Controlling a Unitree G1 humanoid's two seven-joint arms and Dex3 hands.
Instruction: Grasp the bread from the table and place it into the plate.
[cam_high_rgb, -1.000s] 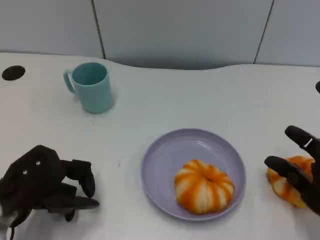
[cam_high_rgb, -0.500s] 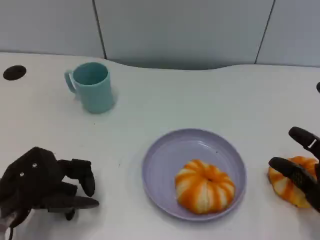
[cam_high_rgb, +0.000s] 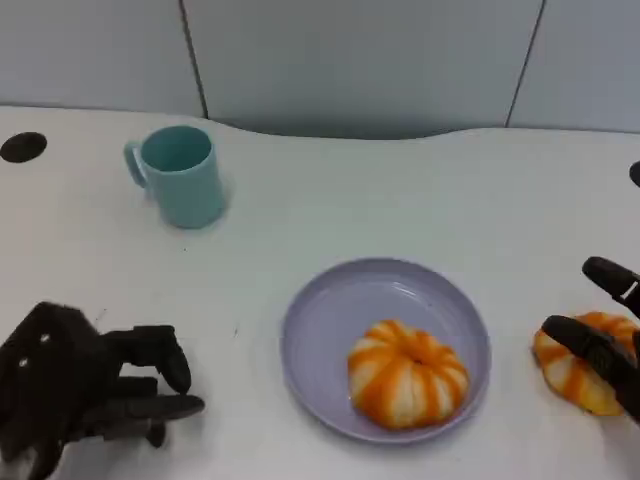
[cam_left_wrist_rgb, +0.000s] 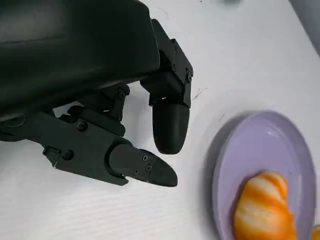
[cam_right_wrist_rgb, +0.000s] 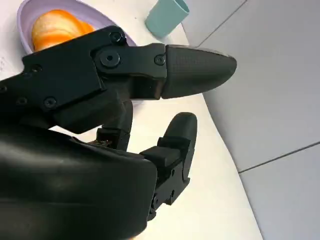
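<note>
White table (cam_high_rgb: 400, 190) before grey panelled wall (cam_high_rgb: 360, 60)

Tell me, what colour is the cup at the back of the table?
The cup is light teal, seen best in the head view.

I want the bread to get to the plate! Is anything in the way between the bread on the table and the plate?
Nothing visible stands between them. The bread lies right of the plate, with bare table between. The right hand is over it. Another bread already fills the plate's right side.
</note>
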